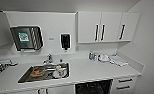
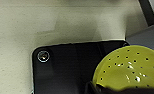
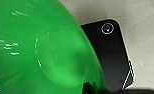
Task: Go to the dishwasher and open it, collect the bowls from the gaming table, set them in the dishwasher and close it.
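The dishwasher point(image 1: 93, 87) sits under the white counter, right of the sink, and its front shows a dark interior with racks. In the left wrist view a small yellow bowl point(image 2: 128, 68) dotted with holes hangs close to the camera above the floor, with my left gripper point(image 2: 113, 88) shut on its lower rim. The lime green bowl point(image 3: 43, 50) looms large in the right wrist view, seen from its underside, and my right gripper point(image 3: 90, 88) is shut on its edge. The gaming table is out of view.
A steel sink point(image 1: 25, 76) holding dishes and a tap point(image 1: 48, 59) are left of the dishwasher. White drawers point(image 1: 124, 83) stand to its right. Wall cabinets point(image 1: 103, 27), a towel dispenser point(image 1: 26, 38) and a soap dispenser point(image 1: 65, 41) hang above. Bottles and cloths point(image 1: 104, 58) lie on the counter.
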You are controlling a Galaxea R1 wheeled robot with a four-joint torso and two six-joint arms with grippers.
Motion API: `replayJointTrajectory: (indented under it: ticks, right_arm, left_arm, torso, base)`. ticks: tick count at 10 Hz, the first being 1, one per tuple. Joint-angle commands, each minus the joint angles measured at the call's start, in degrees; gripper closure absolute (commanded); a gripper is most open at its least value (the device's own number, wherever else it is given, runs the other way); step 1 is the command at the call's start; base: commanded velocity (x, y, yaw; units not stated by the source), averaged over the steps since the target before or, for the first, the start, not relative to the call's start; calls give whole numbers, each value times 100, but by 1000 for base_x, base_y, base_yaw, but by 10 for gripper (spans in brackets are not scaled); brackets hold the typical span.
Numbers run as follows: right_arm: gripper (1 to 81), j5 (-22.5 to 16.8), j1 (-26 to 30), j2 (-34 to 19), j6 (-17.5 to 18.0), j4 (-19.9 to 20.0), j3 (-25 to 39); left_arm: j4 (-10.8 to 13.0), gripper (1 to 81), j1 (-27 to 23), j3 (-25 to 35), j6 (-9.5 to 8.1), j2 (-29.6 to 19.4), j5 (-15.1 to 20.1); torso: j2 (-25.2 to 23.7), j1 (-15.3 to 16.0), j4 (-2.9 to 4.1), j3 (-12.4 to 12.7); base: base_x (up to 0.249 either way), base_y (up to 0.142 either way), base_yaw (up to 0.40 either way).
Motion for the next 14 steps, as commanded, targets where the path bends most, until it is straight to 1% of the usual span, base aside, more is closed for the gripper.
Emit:
replayJointTrajectory:
  ticks: [1,2,3,4,5,7,8,9,11,13,14]
  right_arm:
    - [811,-394,397,-889,29,21,1137]
    - [811,-402,450,-1186,38,21,1399]
    - [811,-402,529,-1370,47,21,1531]
    - [811,-411,599,-1625,73,38,1690]
    - [811,-411,678,-1794,126,83,1823]
    - [811,-420,793,-2145,126,214,2181]
    - [811,-420,845,-2259,126,275,2314]
    - [811,-420,889,-2313,126,311,2394]
    - [811,-429,968,-2436,126,364,2508]
    - [811,-429,1013,-2584,126,407,2718]
    - [811,-429,1056,-2629,126,425,2807]
  left_arm:
    - [-18,811,-373,939,6,-800,88]
    - [-26,811,-391,1201,6,-1001,35]
    - [-26,811,-400,1420,-11,-1184,-26]
    - [-26,811,-426,1684,-12,-1421,-35]
    - [-44,811,-452,1844,-20,-1573,-36]
    - [-131,811,-522,2185,-20,-1887,-141]
    - [-210,811,-584,2422,-20,-2072,-141]
    - [-255,811,-680,2671,-20,-2276,-141]
    - [-395,811,-935,3433,-20,-2908,-132]
    - [-544,811,-1277,3943,-20,-3425,-89]
    - [-615,811,-1461,4103,-20,-3586,-71]
  torso:
    - [0,0,0,0]
    - [0,0,0,0]
    - [0,0,0,0]
    - [0,0,0,-283]
    - [0,0,0,-379]
    - [-2,-1,0,-670]
    - [-2,-1,0,-727]
    - [0,-1,0,-557]
    - [5,2,0,-666]
    - [5,5,0,-664]
    - [5,5,0,-666]
  base:
    - [0,0,0]
    - [0,0,0]
    - [0,0,0]
    - [0,0,0]
    - [0,0,0]
    - [0,0,0]
    - [0,0,0]
    - [0,0,0]
    - [0,0,0]
    - [0,0,0]
    - [0,0,0]
